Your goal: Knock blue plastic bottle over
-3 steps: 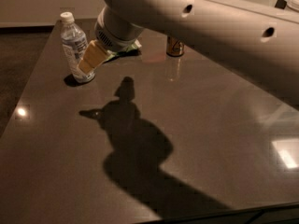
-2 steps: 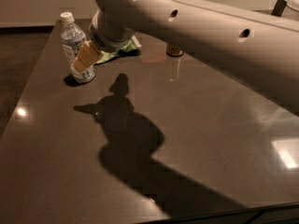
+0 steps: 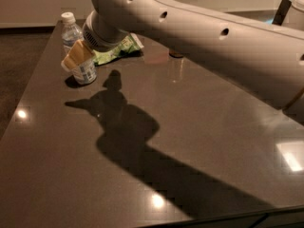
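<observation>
The blue plastic bottle (image 3: pixel 71 33), clear with a white cap and a pale blue-and-white label, stands at the far left of the dark table (image 3: pixel 199 141). It leans slightly to the left. My gripper (image 3: pixel 76 57), with its tan tip, is right in front of the bottle's middle and hides that part, seemingly not touching it. The bottle's base shows below the gripper. The big white arm (image 3: pixel 199 37) reaches in from the right across the back of the table.
A green snack bag (image 3: pixel 118 47) lies just right of the bottle, partly under the arm's wrist. The drink can (image 3: pixel 176 55) is almost wholly hidden behind the arm. The arm's dark shadow (image 3: pixel 128 127) falls across the table's middle.
The arm has swung left, now covering the can. The gripper has moved left across the front of the bottle, which still stands in the same spot.
</observation>
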Robot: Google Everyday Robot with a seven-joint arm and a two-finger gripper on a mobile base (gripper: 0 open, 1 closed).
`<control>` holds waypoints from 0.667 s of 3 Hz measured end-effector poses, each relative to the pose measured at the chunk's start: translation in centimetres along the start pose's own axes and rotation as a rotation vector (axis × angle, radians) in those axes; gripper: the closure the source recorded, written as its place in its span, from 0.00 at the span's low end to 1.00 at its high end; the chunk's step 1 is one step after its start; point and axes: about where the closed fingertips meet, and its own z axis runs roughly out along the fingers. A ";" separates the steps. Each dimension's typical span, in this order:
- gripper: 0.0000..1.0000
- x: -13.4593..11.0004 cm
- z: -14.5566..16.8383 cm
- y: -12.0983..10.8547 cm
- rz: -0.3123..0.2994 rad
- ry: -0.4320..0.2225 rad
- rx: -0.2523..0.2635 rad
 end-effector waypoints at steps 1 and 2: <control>0.00 -1.2 1.4 0.1 0.017 -0.030 -0.031; 0.00 -1.9 2.9 0.2 0.026 -0.048 -0.055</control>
